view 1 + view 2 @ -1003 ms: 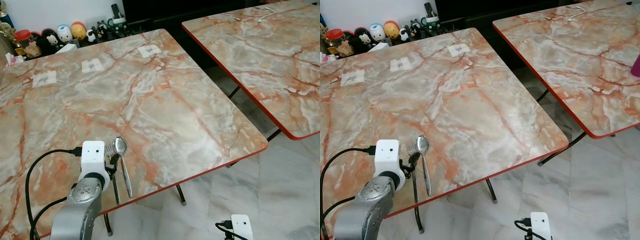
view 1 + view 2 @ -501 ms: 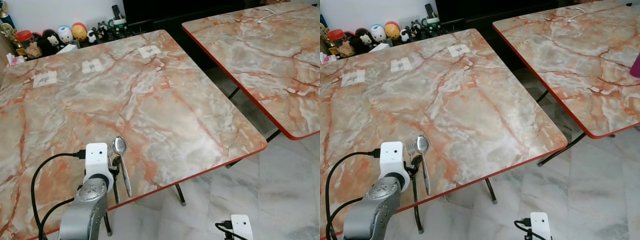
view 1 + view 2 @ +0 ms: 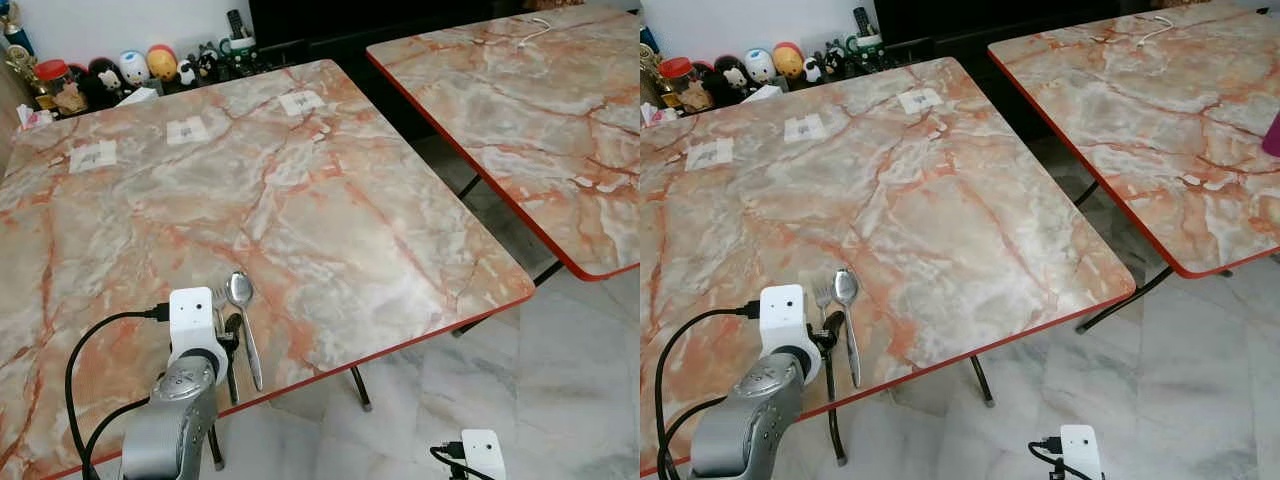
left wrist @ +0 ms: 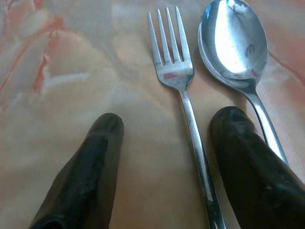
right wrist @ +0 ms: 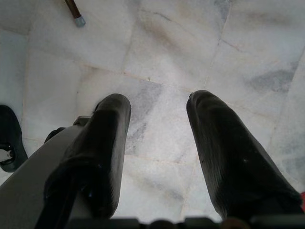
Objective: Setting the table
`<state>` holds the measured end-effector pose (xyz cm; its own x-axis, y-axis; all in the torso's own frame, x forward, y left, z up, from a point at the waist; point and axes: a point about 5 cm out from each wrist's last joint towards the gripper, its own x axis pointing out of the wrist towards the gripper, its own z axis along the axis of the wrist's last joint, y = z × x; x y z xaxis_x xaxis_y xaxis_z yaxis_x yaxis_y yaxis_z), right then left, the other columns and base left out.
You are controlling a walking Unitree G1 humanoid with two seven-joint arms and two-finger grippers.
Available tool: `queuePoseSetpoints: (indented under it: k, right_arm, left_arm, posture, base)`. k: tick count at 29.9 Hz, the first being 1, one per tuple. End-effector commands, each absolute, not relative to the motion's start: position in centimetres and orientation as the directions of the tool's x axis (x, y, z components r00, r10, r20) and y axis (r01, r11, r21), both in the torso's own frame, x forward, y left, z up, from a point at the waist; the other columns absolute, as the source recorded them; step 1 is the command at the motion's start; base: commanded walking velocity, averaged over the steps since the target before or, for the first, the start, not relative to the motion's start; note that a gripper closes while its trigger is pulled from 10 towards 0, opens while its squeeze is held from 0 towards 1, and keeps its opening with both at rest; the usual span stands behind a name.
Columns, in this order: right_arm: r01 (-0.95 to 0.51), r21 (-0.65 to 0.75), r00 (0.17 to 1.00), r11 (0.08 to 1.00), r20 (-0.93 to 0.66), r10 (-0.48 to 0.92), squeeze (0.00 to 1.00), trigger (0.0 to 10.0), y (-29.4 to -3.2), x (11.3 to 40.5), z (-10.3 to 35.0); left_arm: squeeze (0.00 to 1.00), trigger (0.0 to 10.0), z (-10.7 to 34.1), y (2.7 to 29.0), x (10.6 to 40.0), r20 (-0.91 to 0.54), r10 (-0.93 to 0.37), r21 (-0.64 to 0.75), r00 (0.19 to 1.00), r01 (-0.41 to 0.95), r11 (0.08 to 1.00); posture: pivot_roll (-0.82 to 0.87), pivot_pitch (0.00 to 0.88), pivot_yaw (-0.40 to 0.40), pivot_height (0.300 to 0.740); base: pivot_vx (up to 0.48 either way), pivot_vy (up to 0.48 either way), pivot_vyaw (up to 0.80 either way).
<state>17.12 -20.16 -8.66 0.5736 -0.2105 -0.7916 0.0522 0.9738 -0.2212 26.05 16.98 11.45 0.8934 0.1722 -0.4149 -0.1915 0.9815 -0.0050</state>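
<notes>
Where the left gripper (image 4: pixel 167 138) gapes, one fork (image 4: pixel 178 90), one spoon (image 4: pixel 233 40).

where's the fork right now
The fork lies flat on the near marble table by its front red edge, on the robot's left, just left of the spoon, its handle between the open left gripper fingers.

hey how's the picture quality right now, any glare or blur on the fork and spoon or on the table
Left wrist view: the spoon bowl carries a bright glare patch, the fork is sharp, and the nearby black fingers look soft. Left eye view: even light, the table is sharp with a faint sheen. Right wrist view: well lit, fingers dark over the pale floor.
</notes>
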Motion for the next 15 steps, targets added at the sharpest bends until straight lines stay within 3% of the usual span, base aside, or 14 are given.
queuePoseSetpoints:
  k: [1,2,15]
  right_arm:
    - [0.041,-0.219,0.551,0.975,-0.809,-0.205,0.00,10.0,-20.05,16.47,-9.00]
    - [0.040,-0.220,0.551,0.975,-0.809,-0.205,0.00,10.0,-20.06,16.47,-8.99]
    - [0.029,-0.227,0.545,0.973,-0.812,-0.206,0.00,10.0,-20.17,16.44,-9.01]
  left_arm:
    - [0.00,2.0,10.10,17.38,25.63,-0.484,0.186,0.011,0.855,-0.206,0.979]
    - [0.00,0.0,10.09,17.37,25.62,-0.484,0.185,0.011,0.855,-0.205,0.979]
    - [0.00,0.0,9.63,17.50,25.34,-0.515,0.190,0.011,0.836,-0.215,0.977]
  posture:
    - [-0.02,0.125,0.054,0.740]
    - [-0.02,0.126,0.053,0.740]
    - [-0.03,0.134,0.050,0.740]
  base:
    - [0.000,0.000,0.00]
    - [0.000,0.000,0.00]
    - [0.000,0.000,0.00]
